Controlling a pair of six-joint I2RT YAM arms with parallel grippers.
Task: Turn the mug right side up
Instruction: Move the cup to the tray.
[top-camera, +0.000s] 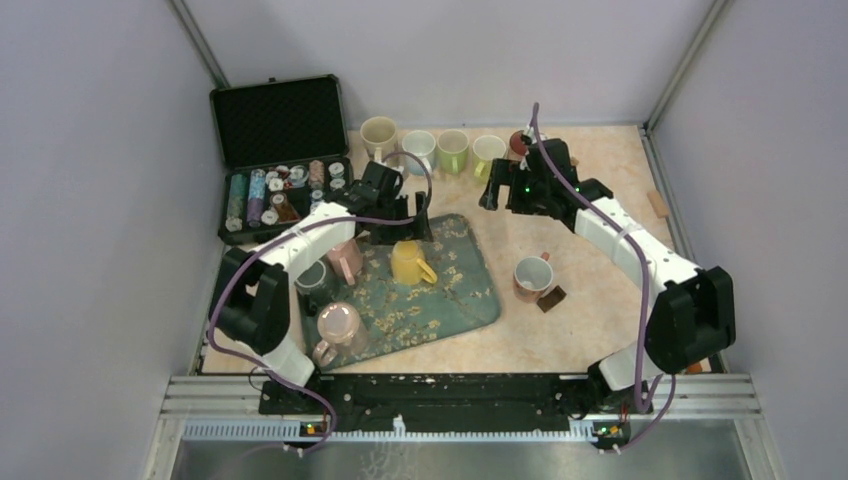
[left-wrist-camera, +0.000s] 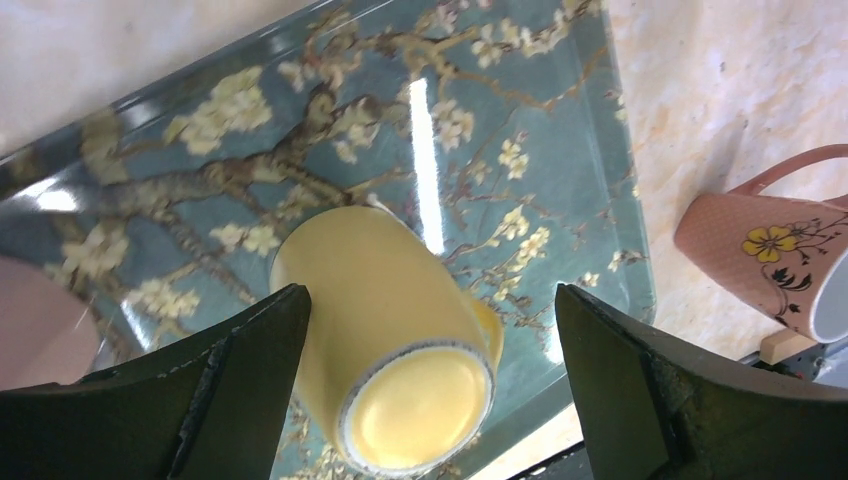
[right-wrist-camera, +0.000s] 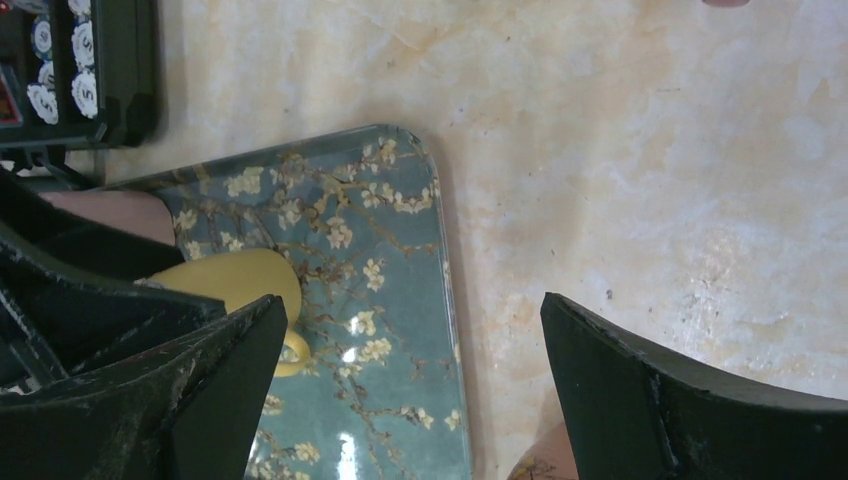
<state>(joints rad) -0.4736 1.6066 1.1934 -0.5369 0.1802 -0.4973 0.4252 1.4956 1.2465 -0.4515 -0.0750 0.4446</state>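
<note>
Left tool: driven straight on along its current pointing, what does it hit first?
Likely the upside-down yellow ceramic mug, framed between the open fingers of the left tool, base toward the camera. Under it lies the teal blossom-print tray. How far off the mug is, the wrist view does not settle.

Plain pale grey walls are closing in the table (top-camera: 590, 340) on three sides: the left wall (top-camera: 90, 150), the back wall (top-camera: 450, 50) and the right wall (top-camera: 770, 150). Two slim metal posts (top-camera: 200, 40) are leaning up the back corners where the walls are meeting. The tabletop is showing a marbled beige and cream pattern. A ribbed aluminium rail (top-camera: 200, 400) is running along the near edge, and a dull grey metal sheet (top-camera: 450, 462) is lying just below it. Soft, even light is falling from above, casting only faint shadows on the tabletop.
</note>
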